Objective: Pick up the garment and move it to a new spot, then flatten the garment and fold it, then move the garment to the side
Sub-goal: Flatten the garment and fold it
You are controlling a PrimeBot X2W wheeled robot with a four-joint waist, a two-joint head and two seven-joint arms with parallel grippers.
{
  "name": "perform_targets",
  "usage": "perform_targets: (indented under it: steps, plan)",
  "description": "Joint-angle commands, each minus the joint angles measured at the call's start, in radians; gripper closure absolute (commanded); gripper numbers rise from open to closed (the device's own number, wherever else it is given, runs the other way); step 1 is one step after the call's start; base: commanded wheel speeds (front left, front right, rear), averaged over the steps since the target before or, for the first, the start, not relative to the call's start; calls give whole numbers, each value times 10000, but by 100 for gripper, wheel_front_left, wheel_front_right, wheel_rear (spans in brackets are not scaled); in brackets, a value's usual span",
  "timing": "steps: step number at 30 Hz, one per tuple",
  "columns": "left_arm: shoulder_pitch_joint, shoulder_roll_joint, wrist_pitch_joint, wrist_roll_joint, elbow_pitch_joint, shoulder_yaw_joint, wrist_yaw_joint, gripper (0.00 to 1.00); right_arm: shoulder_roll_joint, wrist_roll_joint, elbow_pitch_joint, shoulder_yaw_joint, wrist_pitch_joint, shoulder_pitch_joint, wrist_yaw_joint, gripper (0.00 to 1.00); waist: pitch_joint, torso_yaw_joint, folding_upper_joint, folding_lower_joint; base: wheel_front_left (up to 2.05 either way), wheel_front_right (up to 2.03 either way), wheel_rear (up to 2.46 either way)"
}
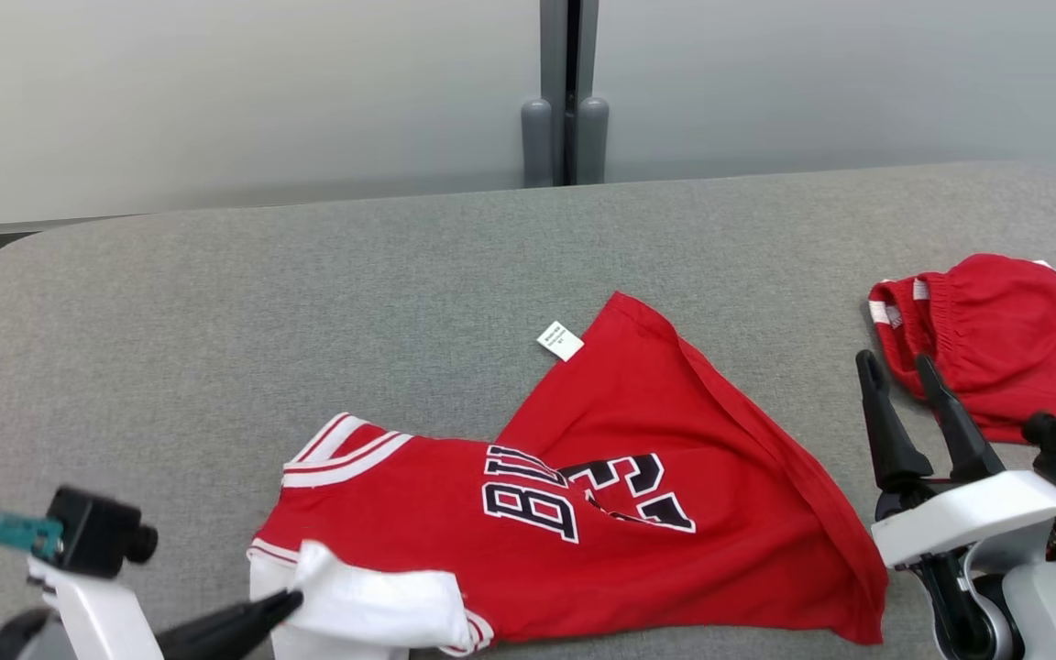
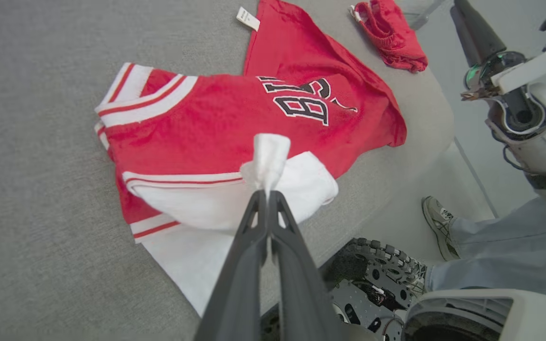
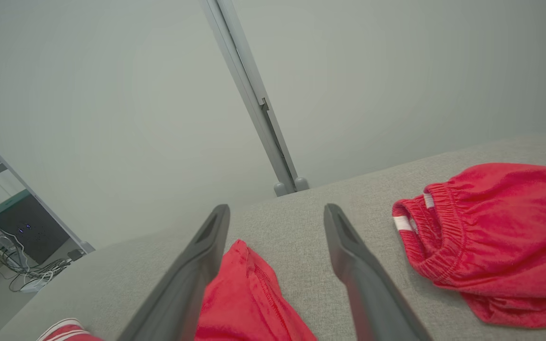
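Left wrist view: left gripper [image 2: 267, 193] jaws pressed together, pinching a white fold of the jersey [image 2: 216, 118]; rest of jersey lies rumpled on the grey table [image 2: 31, 189], near its front edge; right gripper [image 1: 896, 360] jaws spread, above table between jersey and red shorts [image 1: 1005, 330].

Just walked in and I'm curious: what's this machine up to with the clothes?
A two-armed robot is handling a red jersey that lies rumpled on a grey table. Its left gripper is shut on the white sleeve. Its right gripper is open, near red shorts lying to the side. The jersey is not yet flattened or folded.
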Motion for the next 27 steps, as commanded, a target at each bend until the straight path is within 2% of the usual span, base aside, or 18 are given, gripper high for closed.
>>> perform_targets:
  steps: [1,7,11,16,19,20,22,27]
  plan:
    - [330,-26,-196,-36,-80,-41,88,100,-81,-65,-84,-119,68,168,0,0,-40,87,0,0,0,0,0]
    - [1473,-235,-652,-205,29,-217,399,100,-48,-207,-284,-395,271,452,0,0,-196,256,0,0,0,0,0]
    - [1964,-767,-752,-19,657,-295,677,100,51,-295,-378,-362,416,513,0,0,-270,312,0,0,0,0,0]
    - [2451,-1381,-341,110,1671,-351,718,100,133,-319,-471,-337,551,585,0,0,-275,289,0,0,0,0,0]
    - [2743,-1764,140,65,2092,-388,480,100,139,-348,-500,-302,621,587,0,0,-199,240,0,0,0,0,0]
    - [2782,-1834,205,37,2175,-373,382,95,145,-347,-522,-303,629,584,0,0,-178,230,0,0,0,0,0]
    - [2716,-1926,24,126,2335,-277,265,0,154,-361,-529,-342,645,633,0,0,-149,218,0,0,0,0,0]
    - [2362,-1747,-673,426,2324,200,222,0,171,-378,-522,-385,665,673,0,0,-197,197,0,0,0,0,0]
